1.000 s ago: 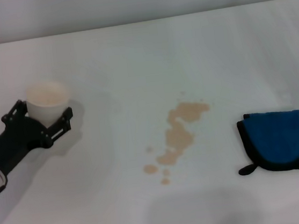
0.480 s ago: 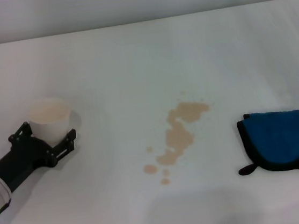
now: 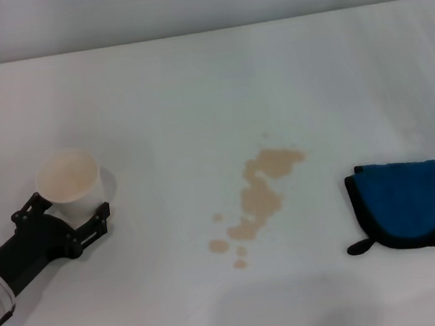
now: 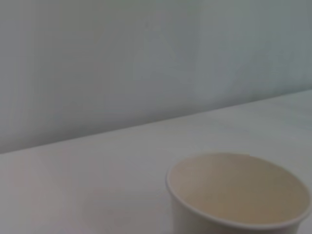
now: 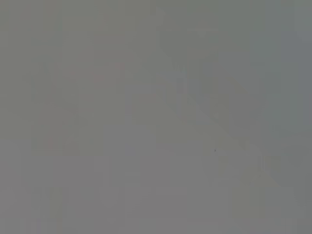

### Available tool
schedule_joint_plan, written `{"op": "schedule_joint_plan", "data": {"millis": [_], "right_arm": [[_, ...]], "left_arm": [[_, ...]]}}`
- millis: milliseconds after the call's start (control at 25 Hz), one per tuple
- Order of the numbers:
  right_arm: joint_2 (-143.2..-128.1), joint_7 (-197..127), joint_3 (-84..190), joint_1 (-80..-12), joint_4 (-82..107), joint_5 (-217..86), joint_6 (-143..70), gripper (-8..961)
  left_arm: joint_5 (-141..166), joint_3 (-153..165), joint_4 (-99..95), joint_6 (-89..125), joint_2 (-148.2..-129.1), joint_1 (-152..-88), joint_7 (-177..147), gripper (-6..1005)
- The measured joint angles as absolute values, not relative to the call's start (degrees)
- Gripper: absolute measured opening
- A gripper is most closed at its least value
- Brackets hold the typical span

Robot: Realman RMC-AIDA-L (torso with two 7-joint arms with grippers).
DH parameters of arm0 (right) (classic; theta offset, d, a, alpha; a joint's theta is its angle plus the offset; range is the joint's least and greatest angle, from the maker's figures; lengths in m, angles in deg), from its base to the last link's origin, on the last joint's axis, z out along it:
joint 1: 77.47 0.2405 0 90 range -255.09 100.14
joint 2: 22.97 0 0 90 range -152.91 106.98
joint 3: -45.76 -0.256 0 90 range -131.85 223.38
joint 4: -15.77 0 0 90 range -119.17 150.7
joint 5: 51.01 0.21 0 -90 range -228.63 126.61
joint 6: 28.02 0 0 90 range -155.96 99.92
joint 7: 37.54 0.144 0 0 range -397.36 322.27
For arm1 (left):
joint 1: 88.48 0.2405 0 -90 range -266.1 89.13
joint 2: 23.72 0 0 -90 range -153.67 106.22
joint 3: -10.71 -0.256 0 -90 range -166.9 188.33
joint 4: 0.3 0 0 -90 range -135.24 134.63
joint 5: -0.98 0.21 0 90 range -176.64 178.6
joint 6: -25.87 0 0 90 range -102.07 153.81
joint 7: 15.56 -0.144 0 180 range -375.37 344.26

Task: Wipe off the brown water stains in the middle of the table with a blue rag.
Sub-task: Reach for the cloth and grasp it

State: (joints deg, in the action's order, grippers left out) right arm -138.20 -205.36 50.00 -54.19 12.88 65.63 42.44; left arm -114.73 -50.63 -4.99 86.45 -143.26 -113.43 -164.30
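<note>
The brown water stains lie in the middle of the white table, a long tan patch with small droplets at its near end. To their right lies the folded blue rag, flat and untouched, with black edging and a loop tab. Far to the left my left gripper holds a white paper cup by its lower part, well away from the stains and the rag. The cup shows close in the left wrist view. My right gripper is out of view.
A pale wall runs behind the table's far edge. The right wrist view is a plain grey blur with nothing to make out.
My left gripper has come down toward the table, and the cup has come along with it. The stains and the rag have not moved.
</note>
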Motion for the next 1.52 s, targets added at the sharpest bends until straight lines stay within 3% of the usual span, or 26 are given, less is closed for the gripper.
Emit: {"op": "schedule_joint_plan", "data": {"millis": [440, 1080, 1520], "right_arm": [[-138.09, -205.32, 50.07, -54.19, 12.68, 65.61, 42.38, 866], [-138.05, -204.51, 52.64, -55.81, 10.79, 63.67, 44.33, 866], [-137.51, -174.58, 72.19, -61.62, -5.43, 61.45, 45.09, 866]], "left_arm": [[-114.75, -50.63, -6.47, 88.78, -142.93, -111.36, -164.44, 870], [-118.74, -50.11, -8.34, 101.74, -142.98, -100.74, -167.76, 869], [-134.87, -50.11, -8.13, 107.77, -142.76, -93.75, -169.28, 868]]}}
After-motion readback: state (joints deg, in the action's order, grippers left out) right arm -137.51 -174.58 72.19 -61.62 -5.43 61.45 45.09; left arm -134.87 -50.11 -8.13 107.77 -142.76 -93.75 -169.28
